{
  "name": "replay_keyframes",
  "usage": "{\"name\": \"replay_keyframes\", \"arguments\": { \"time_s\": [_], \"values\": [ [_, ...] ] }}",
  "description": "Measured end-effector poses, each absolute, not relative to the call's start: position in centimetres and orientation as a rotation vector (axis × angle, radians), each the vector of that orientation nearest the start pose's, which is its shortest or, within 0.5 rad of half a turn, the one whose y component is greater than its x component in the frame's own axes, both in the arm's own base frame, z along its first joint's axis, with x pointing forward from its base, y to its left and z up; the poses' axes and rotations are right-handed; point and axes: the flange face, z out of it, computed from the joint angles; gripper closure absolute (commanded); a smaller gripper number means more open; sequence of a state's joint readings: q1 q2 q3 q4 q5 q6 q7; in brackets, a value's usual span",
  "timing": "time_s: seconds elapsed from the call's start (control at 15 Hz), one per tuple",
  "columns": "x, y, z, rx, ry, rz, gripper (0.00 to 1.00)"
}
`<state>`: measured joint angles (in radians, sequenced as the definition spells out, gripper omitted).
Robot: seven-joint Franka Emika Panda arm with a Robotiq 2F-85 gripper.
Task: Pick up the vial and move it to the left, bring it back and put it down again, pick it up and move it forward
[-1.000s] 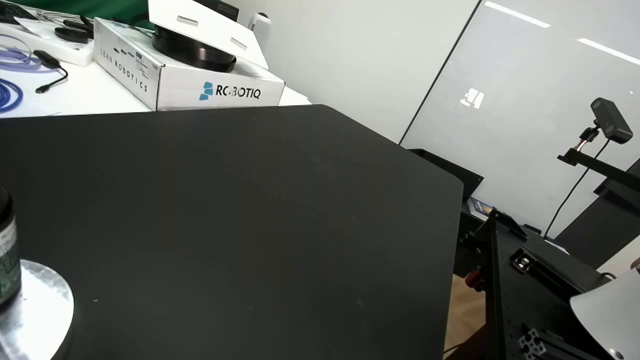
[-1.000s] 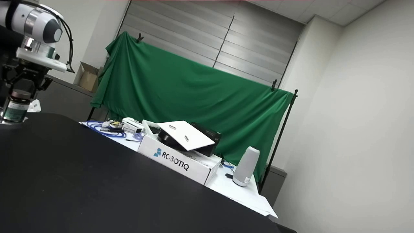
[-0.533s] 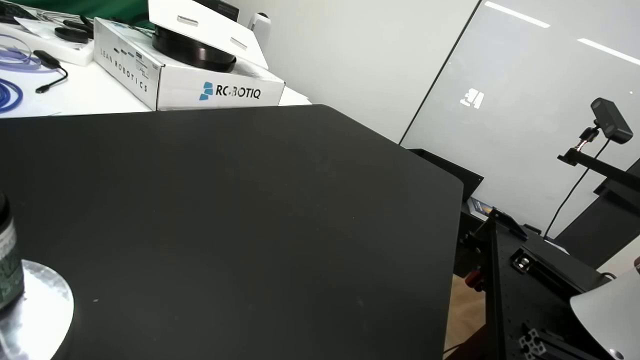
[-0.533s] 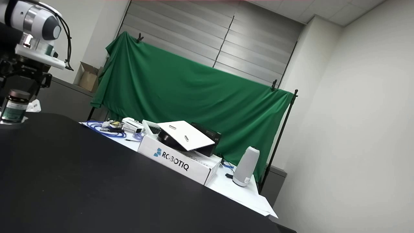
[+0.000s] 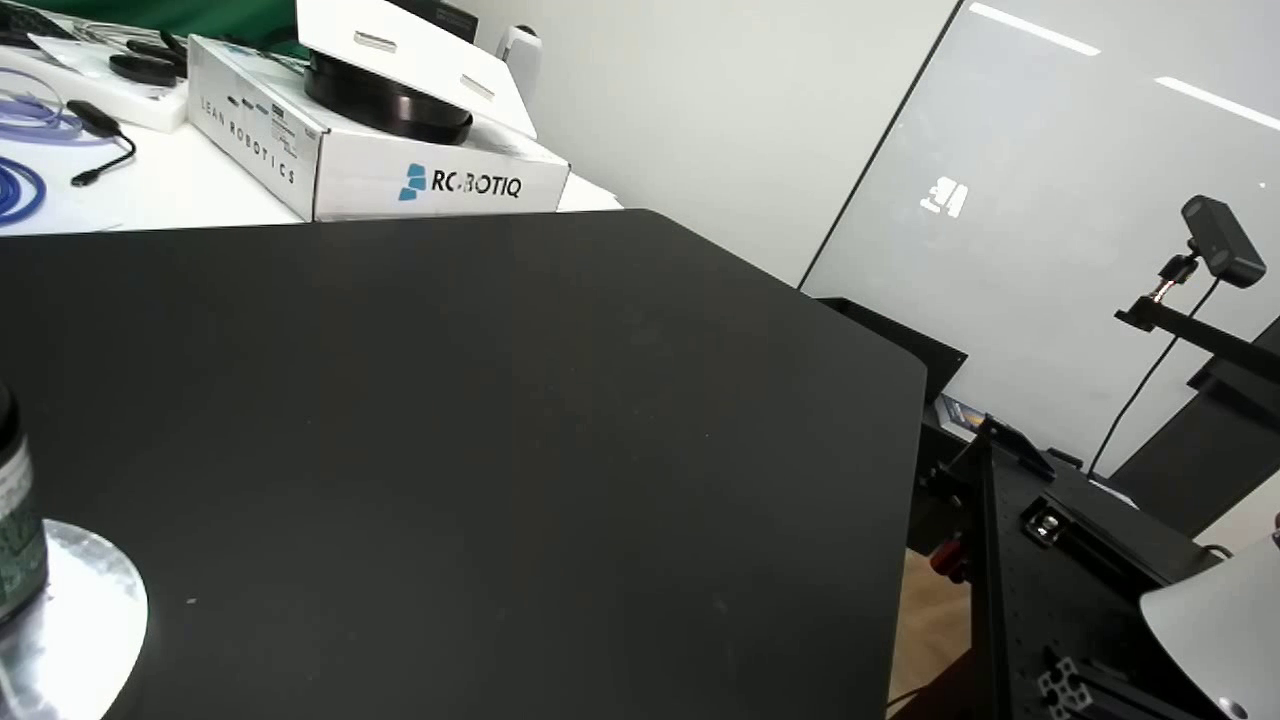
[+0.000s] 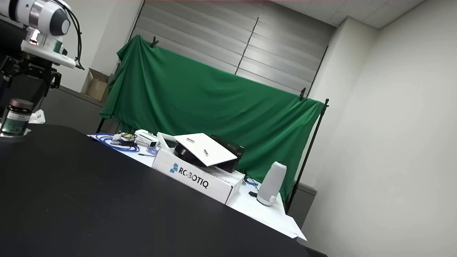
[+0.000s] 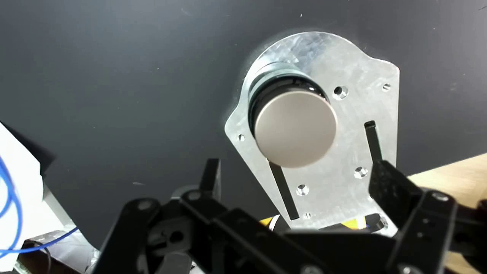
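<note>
Drawing the tool [image 7: 298, 176], now spread wide apart, up from the vial [image 7: 295, 127], leaving it standing on the metal plate [image 7: 342, 148], so probably finishing a put-down and perhaps still needing the 2nd pick-up.

Arm [image 6: 4, 8] at upper left of an exterior view, cropped by the frame edge. Wrist [image 6: 48, 19]: white housing, silver band [image 6: 35, 16], dark grey end cap [image 6: 59, 23]. Black cables [image 6: 79, 41] bow down beside it to the picture-right end of a white plate [image 6: 50, 55] below the wrist; plate slopes down to picture right. Pincer [image 7: 296, 169] hangs under the plate, black, aimed down. In the wrist view it sits along the bottom edge: fingers [image 7: 388, 186] spread wide, well apart, one each side. Linkage bars [image 7: 262, 243] splayed between, partly cropped. Pincer's lower end too dark to read in the exterior view.
</note>
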<state>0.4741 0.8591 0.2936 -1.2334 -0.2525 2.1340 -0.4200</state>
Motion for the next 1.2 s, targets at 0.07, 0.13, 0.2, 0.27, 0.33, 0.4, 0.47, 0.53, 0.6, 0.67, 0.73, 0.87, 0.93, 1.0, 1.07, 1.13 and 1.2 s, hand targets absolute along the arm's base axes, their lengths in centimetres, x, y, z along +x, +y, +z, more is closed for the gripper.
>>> {"name": "replay_keyframes", "arguments": {
  "time_s": [0.07, 0.13, 0.2, 0.27, 0.33, 0.4, 0.47, 0.53, 0.6, 0.67, 0.73, 0.87, 0.93, 1.0, 1.07, 1.13, 1.2],
  "values": [
    [59.6, 47.5, 27.4, -2.574, -1.778, -0.120, 0.00],
    [59.6, 47.5, 27.7, -2.575, -1.779, -0.121, 0.00],
    [59.6, 47.4, 27.8, -2.575, -1.779, -0.122, 0.00],
    [59.6, 47.4, 28.0, -2.576, -1.780, -0.123, 0.00],
    [59.6, 47.4, 28.0, -2.576, -1.780, -0.123, 0.00],
    [59.6, 47.4, 28.0, -2.576, -1.780, -0.123, 0.00],
    [59.6, 47.4, 28.0, -2.577, -1.780, -0.121, 0.00],
    [59.6, 47.4, 28.0, -2.577, -1.780, -0.119, 0.00],
    [59.6, 47.3, 28.0, -2.578, -1.780, -0.117, 0.00],
    [59.6, 47.3, 27.9, -2.579, -1.780, -0.114, 0.00],
    [59.6, 47.3, 27.8, -2.579, -1.780, -0.110, 0.00],
    [59.6, 47.2, 27.4, -2.580, -1.779, -0.101, 0.00],
    [59.6, 47.2, 27.2, -2.580, -1.779, -0.095, 0.00],
    [59.6, 47.2, 26.9, -2.580, -1.778, -0.089, 0.00],
    [59.6, 47.1, 26.5, -2.580, -1.777, -0.082, 0.00],
    [59.6, 47.1, 26.2, -2.580, -1.777, -0.075, 0.00],
    [59.5, 47.1, 25.9, -2.580, -1.776, -0.068, 0.00]
  ]
}}
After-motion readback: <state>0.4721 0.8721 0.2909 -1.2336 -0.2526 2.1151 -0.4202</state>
